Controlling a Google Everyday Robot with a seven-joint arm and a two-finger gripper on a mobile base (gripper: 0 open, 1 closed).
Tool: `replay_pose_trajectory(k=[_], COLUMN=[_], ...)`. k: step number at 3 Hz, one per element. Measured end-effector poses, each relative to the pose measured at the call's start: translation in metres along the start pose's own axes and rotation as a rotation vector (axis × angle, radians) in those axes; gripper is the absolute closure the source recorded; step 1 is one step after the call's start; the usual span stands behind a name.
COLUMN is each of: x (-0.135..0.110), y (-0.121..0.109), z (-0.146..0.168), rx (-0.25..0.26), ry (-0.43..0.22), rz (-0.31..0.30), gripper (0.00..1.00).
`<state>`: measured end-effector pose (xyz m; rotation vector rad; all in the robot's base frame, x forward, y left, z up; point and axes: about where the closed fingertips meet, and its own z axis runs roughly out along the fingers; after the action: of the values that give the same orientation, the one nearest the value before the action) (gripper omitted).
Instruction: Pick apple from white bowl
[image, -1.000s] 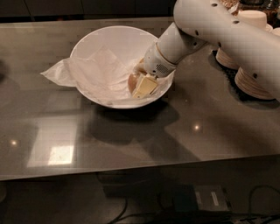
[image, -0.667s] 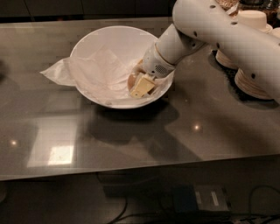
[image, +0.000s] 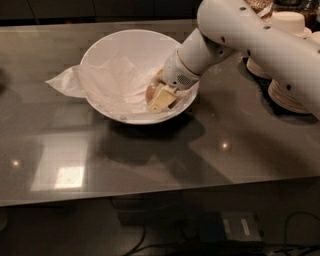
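The large white bowl stands on the dark table, lined with a crumpled white napkin that hangs over its left rim. The apple lies at the bowl's lower right inside wall; only a tan-brown sliver of it shows. My gripper reaches down into the bowl from the upper right and sits right at the apple, covering most of it. My white arm crosses over the bowl's right rim.
Stacks of small beige paper bowls stand at the right rear, behind my arm. The glossy dark table runs to a front edge near the bottom, with cables and boxes on the floor below.
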<state>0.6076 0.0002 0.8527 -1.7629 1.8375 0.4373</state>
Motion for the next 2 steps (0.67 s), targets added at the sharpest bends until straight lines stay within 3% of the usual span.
replay_pose_trajectory(k=[2], x=[-0.031], y=[-0.004], z=[-0.066], rx=[0.073], ry=[-0.101], rz=[-0.077], gripper=[1.0])
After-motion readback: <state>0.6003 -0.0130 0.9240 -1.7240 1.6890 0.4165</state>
